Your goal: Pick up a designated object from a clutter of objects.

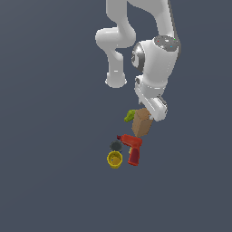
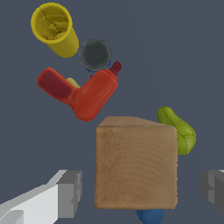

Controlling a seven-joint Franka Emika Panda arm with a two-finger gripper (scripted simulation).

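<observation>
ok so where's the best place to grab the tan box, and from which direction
Take the tan box across its two flat side faces, coming down from above. In the wrist view the open gripper already has a finger on each side with gaps. Those faces look flat and parallel; the green piece and red drill sit past the far edge.

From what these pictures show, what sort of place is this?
Most likely a simulated test scene, not a real room: a plain dark grey floor with no walls or furniture, one white robot arm, and a few small items, such as a tan box and a red drill.
</observation>
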